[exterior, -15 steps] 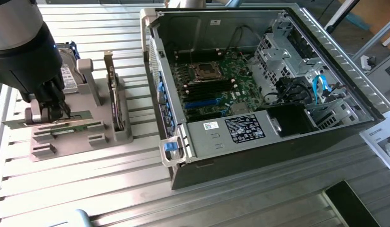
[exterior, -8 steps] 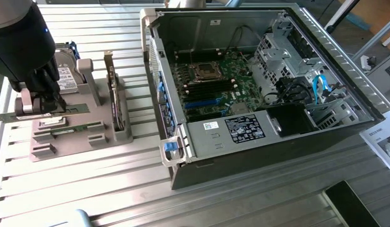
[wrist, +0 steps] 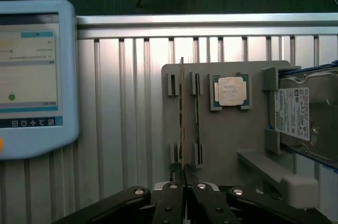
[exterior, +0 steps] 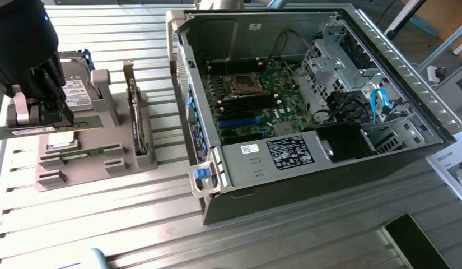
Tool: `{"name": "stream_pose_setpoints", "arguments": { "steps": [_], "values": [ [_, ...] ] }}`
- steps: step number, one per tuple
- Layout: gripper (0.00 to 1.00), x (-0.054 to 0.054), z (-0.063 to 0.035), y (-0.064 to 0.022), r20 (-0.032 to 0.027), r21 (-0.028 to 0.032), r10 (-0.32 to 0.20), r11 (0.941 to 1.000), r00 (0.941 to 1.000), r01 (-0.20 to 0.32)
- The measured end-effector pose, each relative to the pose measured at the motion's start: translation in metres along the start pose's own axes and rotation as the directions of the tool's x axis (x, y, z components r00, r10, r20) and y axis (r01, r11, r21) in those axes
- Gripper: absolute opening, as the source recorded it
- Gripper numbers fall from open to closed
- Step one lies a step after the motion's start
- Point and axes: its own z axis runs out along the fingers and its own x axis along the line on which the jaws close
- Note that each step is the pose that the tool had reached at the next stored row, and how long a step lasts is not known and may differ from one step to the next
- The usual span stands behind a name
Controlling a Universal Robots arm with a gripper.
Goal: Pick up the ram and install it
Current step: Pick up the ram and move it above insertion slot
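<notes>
The claw (wrist: 184, 177) is clenched on the ram (wrist: 181, 113), gripping the thin green stick by its long edge and holding it over the grey holder (wrist: 227, 139). Beside it a second stick (wrist: 197, 110) stands in its slot, then come a processor (wrist: 229, 92) and a hard drive (wrist: 306, 113). The holder sits by the counter (exterior: 103, 224) edge on the exterior view's left. Farther across, toward the exterior view's right, lies the open computer case (exterior: 290, 168).

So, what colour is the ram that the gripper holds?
The ram is green; the exterior view shows it best.
</notes>
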Motion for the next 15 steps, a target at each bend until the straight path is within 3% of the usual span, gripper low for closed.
{"name": "stream_pose_setpoints", "arguments": {
  "steps": [8,15],
  "values": [
    [0.12,0.0,-0.0233,-0.0003,0.0,0.0,0.0,1.0,1.0,0.0],
    [0.12,0.0,-0.0284,-0.0003,0.0,0.0,0.0,1.0,1.0,0.0]
  ]
}}
